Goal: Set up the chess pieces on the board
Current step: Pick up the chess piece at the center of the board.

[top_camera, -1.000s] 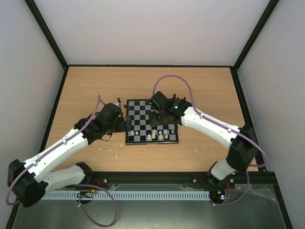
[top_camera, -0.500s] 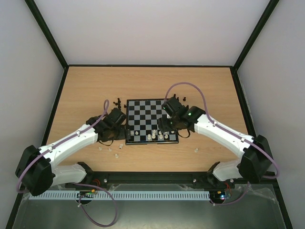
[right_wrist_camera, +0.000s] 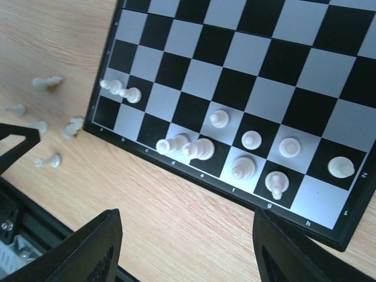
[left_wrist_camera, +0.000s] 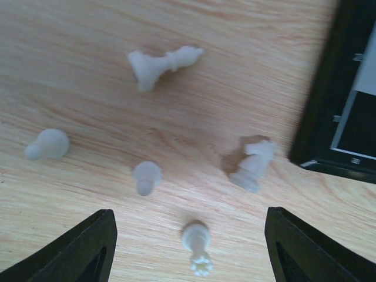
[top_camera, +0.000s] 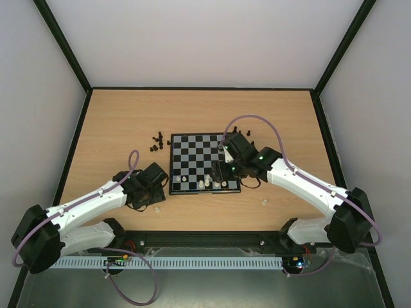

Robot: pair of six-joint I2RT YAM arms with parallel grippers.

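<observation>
The board (top_camera: 192, 149) lies mid-table, with several white chess pieces (right_wrist_camera: 251, 140) standing on its two near rows (top_camera: 207, 183). Two white pieces stand at the board's left edge. Loose white pieces (left_wrist_camera: 164, 61) rest on the wood left of the board corner (left_wrist_camera: 343, 94). My left gripper (left_wrist_camera: 191, 258) hangs open over them. A crowned white piece (left_wrist_camera: 197, 242) stands between its fingers (left_wrist_camera: 82, 252), touching neither. My right gripper (right_wrist_camera: 187, 249) is open over the board's near part (right_wrist_camera: 223, 176), with nothing in it.
Black pieces (top_camera: 157, 142) cluster on the table off the board's far left corner, and a few more (top_camera: 246, 133) sit by the far right corner. A single white piece (top_camera: 264, 201) lies right of the board, another (top_camera: 156, 209) near my left gripper (top_camera: 153, 191).
My left arm has drawn back toward the near edge, down over the loose white pieces. My right arm has pulled back from mid-board to the board's near right side.
</observation>
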